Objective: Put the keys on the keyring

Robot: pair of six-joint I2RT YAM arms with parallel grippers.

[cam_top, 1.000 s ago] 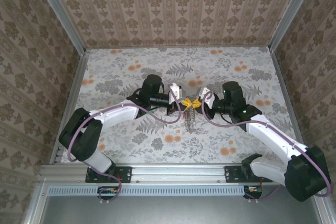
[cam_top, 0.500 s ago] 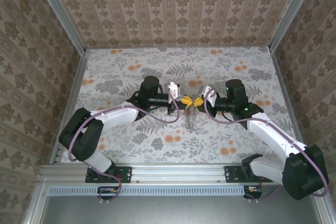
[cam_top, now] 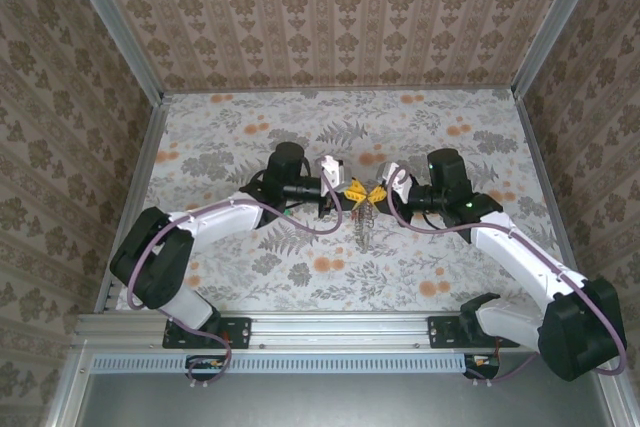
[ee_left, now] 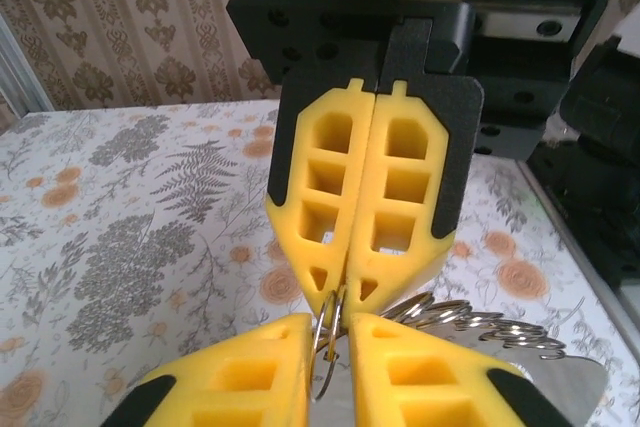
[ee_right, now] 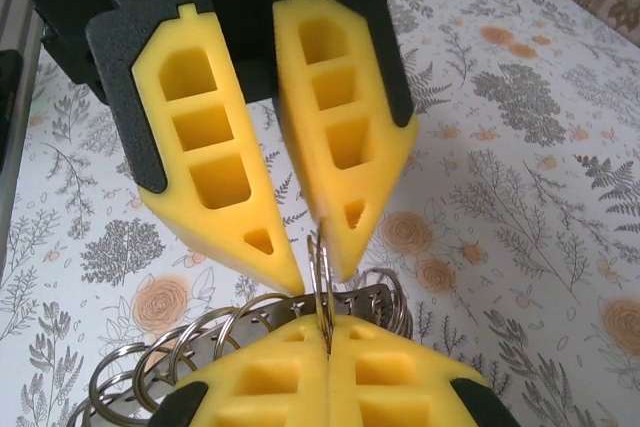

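Observation:
Both grippers meet tip to tip above the middle of the table. My right gripper (cam_top: 376,192) (ee_right: 328,332) (ee_left: 343,292) is shut on a thin metal ring, the keyring (ee_right: 322,277) (ee_left: 325,367), which stands on edge between the two. My left gripper (cam_top: 352,190) (ee_left: 330,322) (ee_right: 318,277) is open by a narrow gap, and the ring's other side sits loose in that gap. No strap shows on the ring. The keys are out of view.
Just below the grippers a grey metal strip (ee_right: 270,312) (cam_top: 364,225) carries several more split rings (ee_left: 500,322) (ee_right: 190,352). Flower-patterned table surface (cam_top: 240,127) spreads all round, with patterned walls on three sides.
My left gripper's fingers have parted slightly off the ring, while my right gripper has closed further on it. Both grippers have stayed in about the same place.

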